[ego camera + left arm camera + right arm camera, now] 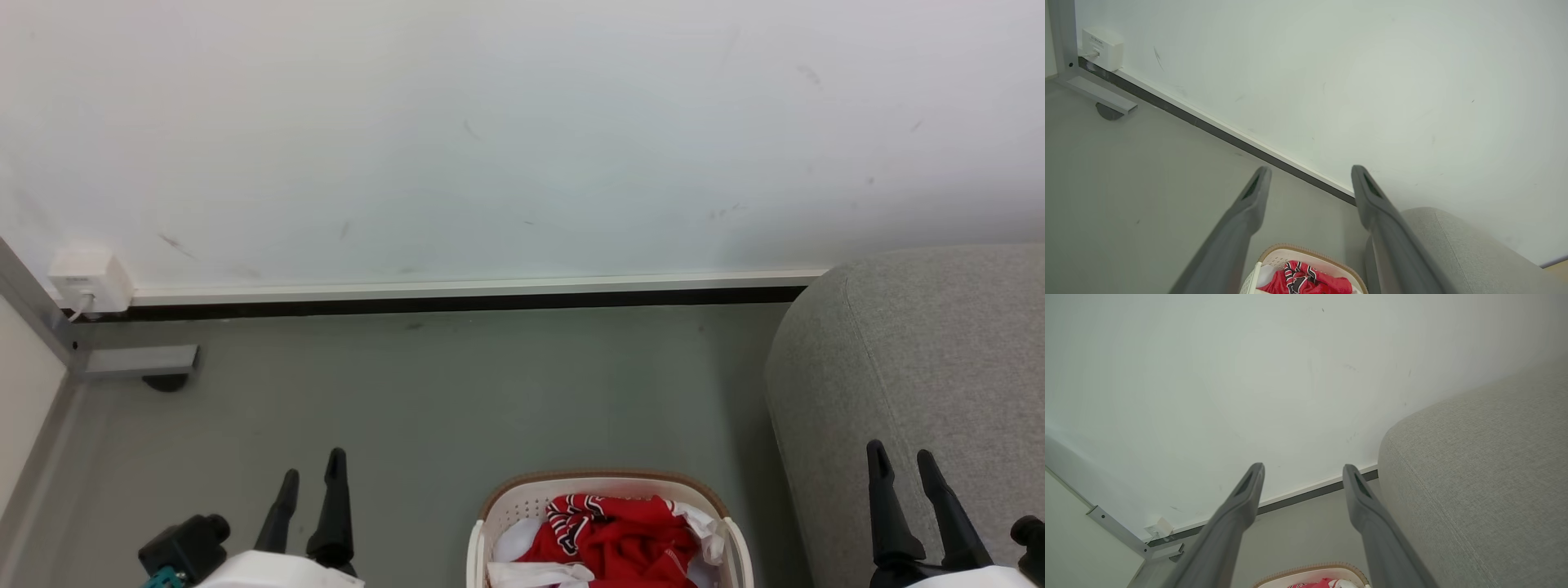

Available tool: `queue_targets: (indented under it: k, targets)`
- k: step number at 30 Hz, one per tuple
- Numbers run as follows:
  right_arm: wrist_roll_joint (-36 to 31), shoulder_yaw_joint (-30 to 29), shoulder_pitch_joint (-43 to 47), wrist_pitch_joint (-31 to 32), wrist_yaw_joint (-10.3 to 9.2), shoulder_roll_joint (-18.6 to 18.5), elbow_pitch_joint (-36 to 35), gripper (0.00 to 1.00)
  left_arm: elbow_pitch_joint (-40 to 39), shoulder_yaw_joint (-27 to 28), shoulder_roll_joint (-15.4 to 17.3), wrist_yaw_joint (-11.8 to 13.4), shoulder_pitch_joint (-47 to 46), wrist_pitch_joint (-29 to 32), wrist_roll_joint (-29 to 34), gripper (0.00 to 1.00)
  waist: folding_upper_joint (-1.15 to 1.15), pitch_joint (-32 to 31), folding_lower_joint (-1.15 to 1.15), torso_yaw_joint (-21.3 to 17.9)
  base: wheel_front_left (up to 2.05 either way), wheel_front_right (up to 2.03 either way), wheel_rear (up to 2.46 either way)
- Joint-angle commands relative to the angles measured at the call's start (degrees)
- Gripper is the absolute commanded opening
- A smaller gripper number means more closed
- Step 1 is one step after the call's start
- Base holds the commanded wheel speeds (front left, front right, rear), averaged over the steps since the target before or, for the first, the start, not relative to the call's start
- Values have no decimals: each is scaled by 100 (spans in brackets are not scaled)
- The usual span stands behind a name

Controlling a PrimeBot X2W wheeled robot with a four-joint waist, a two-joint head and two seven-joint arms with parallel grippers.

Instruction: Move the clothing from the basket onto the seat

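Seemingly untouched, red-and-white clothing [620, 539] lies in the basket [608, 480] on the near floor [408, 408], just left of the grey seat [939, 351]. Both arms' jaws hover parted and empty. The first pickup awaits, calling for a reach down into the cloth.

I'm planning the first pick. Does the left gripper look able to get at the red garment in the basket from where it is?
Probably yes: the left gripper is open, the red garment lies on top in the open basket, and nothing stands between them.
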Motion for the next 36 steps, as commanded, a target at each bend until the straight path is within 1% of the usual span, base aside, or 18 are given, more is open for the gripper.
queue_targets:
  k: [1,16,36]
  targets:
    - [-108,10,14,-35,-5,-58,-80,100,-67,-2,49,12,-22,-36,161,100,0,1,0,-1,0,0,0]
    - [-937,83,92,-263,-6,-106,-145,100,-106,-91,56,109,30,-262,1150,100,0,1,0,2,0,0,0]
    - [-1760,67,208,-511,-8,-87,-164,100,-52,-133,69,184,105,-515,2302,100,0,-6,0,17,0,0,0]
